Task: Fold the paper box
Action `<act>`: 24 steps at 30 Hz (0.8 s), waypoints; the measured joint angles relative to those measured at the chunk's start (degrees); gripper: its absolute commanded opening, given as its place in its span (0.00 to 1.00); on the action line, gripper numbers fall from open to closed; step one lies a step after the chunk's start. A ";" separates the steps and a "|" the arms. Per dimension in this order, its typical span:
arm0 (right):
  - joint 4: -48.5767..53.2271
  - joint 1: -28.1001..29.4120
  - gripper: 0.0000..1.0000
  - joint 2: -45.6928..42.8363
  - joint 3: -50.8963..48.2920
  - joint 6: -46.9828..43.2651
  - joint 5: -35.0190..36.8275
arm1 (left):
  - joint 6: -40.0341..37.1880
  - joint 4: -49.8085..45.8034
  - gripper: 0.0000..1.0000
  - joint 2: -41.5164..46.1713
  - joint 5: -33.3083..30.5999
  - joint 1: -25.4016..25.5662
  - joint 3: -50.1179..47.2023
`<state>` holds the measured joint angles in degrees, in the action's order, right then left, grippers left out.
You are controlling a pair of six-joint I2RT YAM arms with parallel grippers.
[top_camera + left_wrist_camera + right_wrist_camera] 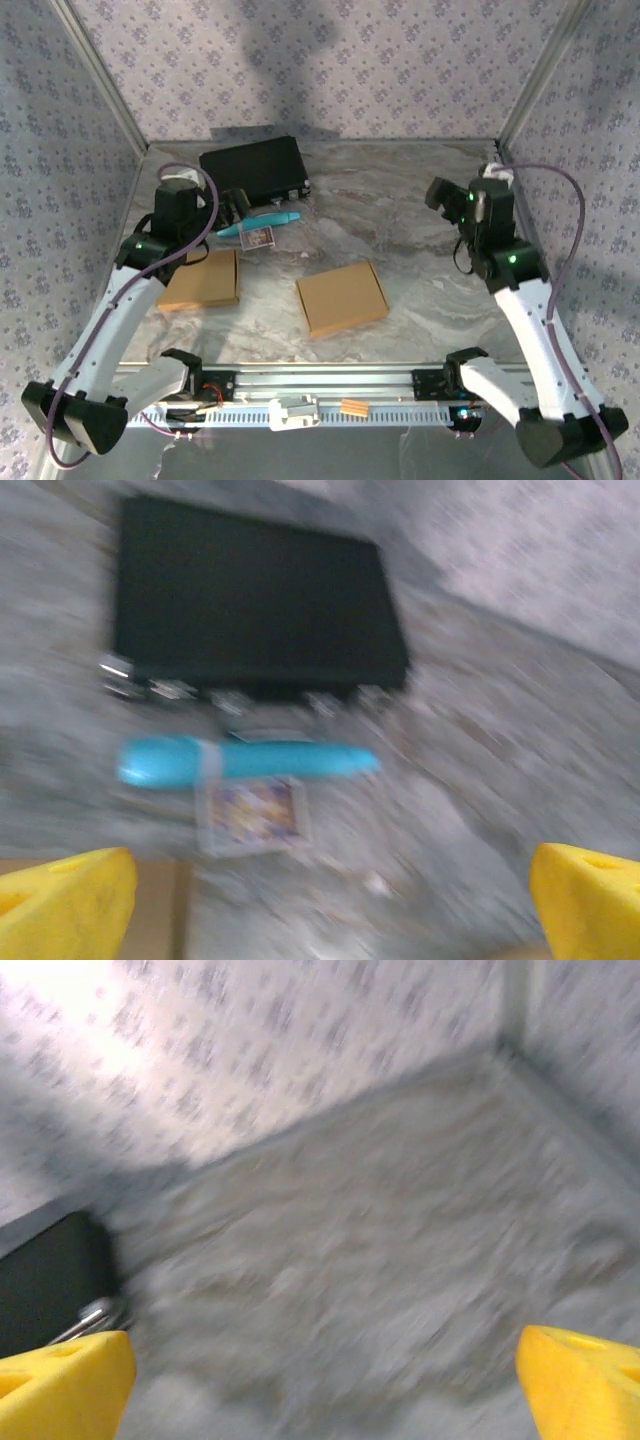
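The paper box (342,298) lies closed and flat on the desk (400,220) at the top view's lower centre and looks folded. A second brown box (203,279) sits to its left. Farther back, the left end effector (325,905) and right end effector (320,1385) stand wide apart and empty, so little seems left to do.

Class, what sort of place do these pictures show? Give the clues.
Probably a robot test cell: patterned walls box in a marble-look table, a left arm and right arm are bolted at its near edge, and a cardboard box lies on it.
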<state>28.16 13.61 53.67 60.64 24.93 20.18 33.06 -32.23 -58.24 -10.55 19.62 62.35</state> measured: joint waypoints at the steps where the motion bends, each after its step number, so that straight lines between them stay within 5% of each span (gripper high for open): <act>1: -3.80 -0.33 0.99 -0.59 -4.24 -3.21 2.32 | -0.26 0.76 1.00 0.11 -6.23 -0.07 -1.42; 4: -10.38 -2.10 0.99 2.51 -13.18 -9.86 4.44 | -4.09 4.39 1.00 -0.28 -18.82 -1.68 -8.87; 9: -20.59 -5.09 0.99 6.73 -26.75 -15.19 3.76 | -15.30 13.99 1.00 -0.35 -22.03 -9.27 -25.31; 15: -34.40 -7.85 0.99 13.09 -33.09 -17.09 -0.02 | -24.33 34.27 1.00 -2.67 -16.50 -16.11 -38.42; 24: -50.49 -10.38 0.99 24.24 -33.64 -19.50 -5.57 | -25.62 57.59 1.00 -19.06 -5.88 -20.37 -38.56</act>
<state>-22.33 3.22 77.91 27.00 5.43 14.61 7.44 25.36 -77.30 -16.43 -0.75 23.79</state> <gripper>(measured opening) 0.991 0.998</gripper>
